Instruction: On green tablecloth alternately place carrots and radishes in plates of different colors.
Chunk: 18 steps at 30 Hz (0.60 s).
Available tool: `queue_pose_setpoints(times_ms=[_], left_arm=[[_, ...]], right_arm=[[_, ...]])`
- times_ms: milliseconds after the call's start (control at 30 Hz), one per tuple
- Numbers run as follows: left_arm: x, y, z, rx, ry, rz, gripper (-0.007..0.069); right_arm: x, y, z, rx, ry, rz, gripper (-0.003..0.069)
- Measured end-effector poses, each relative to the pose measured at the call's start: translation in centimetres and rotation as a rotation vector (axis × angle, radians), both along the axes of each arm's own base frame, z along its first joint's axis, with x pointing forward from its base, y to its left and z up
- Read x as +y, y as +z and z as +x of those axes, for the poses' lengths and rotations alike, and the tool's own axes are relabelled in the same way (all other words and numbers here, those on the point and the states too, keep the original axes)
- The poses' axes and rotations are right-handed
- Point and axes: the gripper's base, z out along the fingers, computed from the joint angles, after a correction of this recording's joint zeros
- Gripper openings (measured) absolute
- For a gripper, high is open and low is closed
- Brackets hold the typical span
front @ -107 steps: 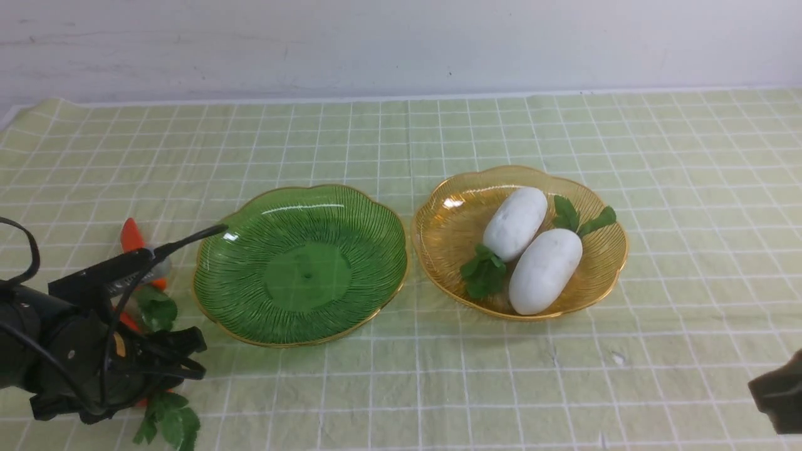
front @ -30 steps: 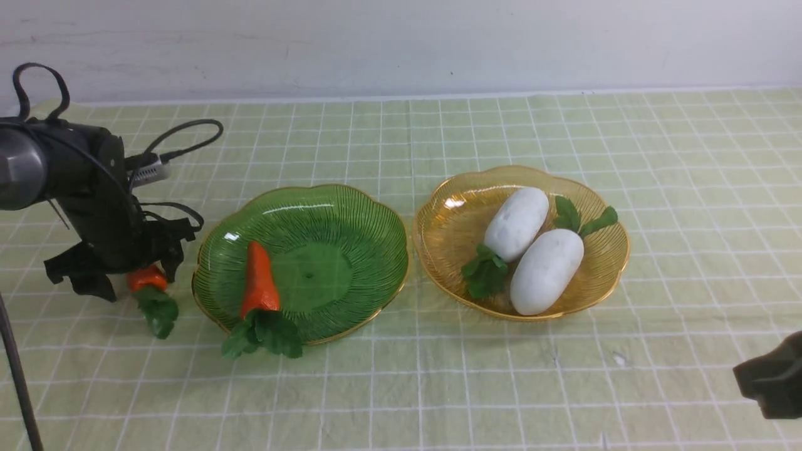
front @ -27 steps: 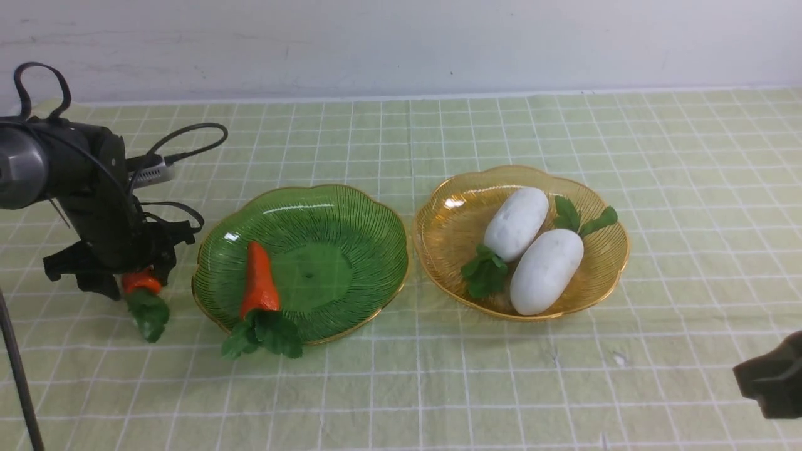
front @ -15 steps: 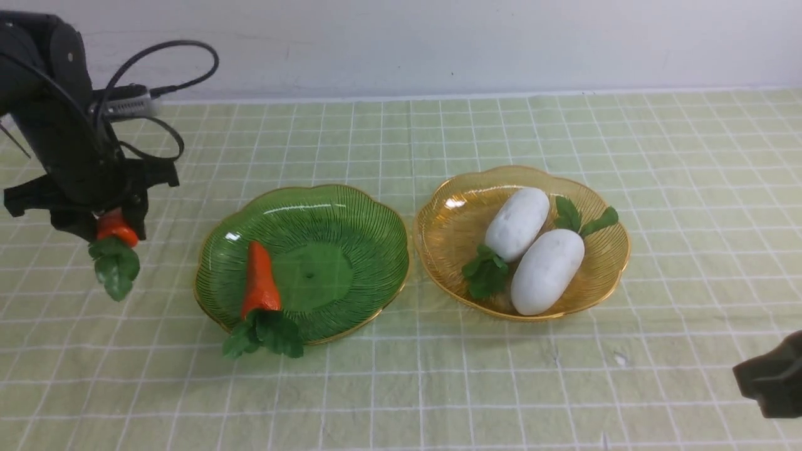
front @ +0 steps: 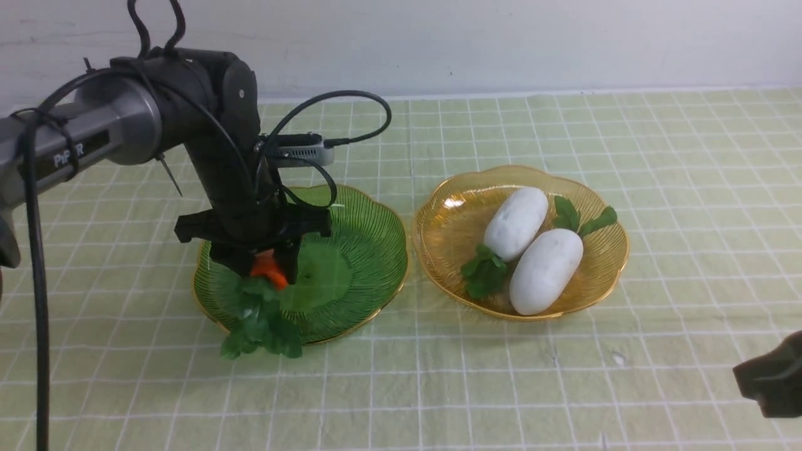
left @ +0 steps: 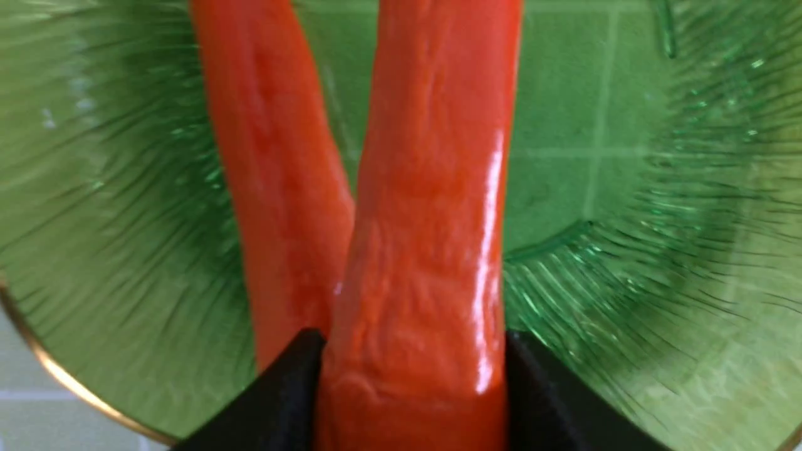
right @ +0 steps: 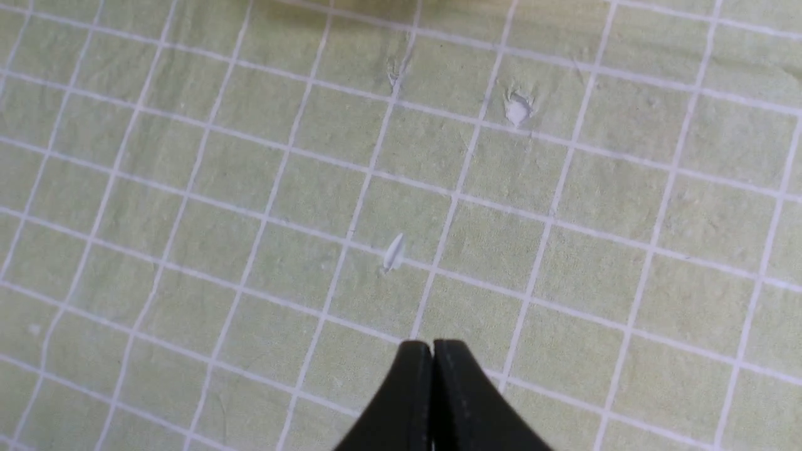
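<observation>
**Clerk:** Nearest item?

**Keeper:** Right tool [front: 767, 382]. It sits at the near right corner, well above the green tablecloth [front: 438, 388]. Its jaws are pressed together with nothing between them, and its wrist view shows only bare cloth beneath.

**Clerk:** Next back?

**Keeper:** Green plate [front: 369, 250], left of centre on the surface. Leaf tufts [front: 260, 326] spill over its near rim. A lying carrot [left: 269, 169] rests inside, mostly hidden in the front view.

**Clerk:** And above it?

**Keeper:** Left tool [front: 263, 270], pointing straight down over the plate's near-left part. Its jaws are part-closed, clamping the held carrot [left: 432, 219] near its wide end. The two carrots run side by side, but I cannot tell whether they touch.

**Clerk:** Arm pose?

**Keeper:** The left arm [front: 113, 125] reaches in from the left edge with its forearm roughly level. The wrist bends sharply downward, and a cable [front: 338, 106] loops behind it.

**Clerk:** Beside that?

**Keeper:** Amber plate [front: 451, 232], just right of the green one. It holds two radishes [front: 515, 223], touching and laid diagonally with their leaves at opposite ends.
</observation>
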Motion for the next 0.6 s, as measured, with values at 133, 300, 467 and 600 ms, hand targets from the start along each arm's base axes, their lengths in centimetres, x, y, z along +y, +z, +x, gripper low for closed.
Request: queue_pose_setpoints(times_ms=[133, 300, 467, 600], left_arm=[[-0.3, 0.0, 0.0, -0.006, -0.007, -0.003, 0.0434], [-0.4, 0.0, -0.1, -0.004, -0.007, -0.007, 0.0541], [-0.4, 0.0, -0.1, 0.003, -0.007, -0.005, 0.0563], [-0.4, 0.0, -0.1, 0.003, -0.007, -0.005, 0.0563]], right_arm=[[0.0, 0.2, -0.4, 0.004, 0.009, -0.003, -0.0015], [-0.3, 1.6, -2.5, -0.071, 0.017, 0.009, -0.0015], [-1.0, 3.5, -7.0, -0.247, 0.006, 0.048, -0.0015], [-1.7, 3.5, -10.6, -0.447, -0.013, 0.082, -0.0015]])
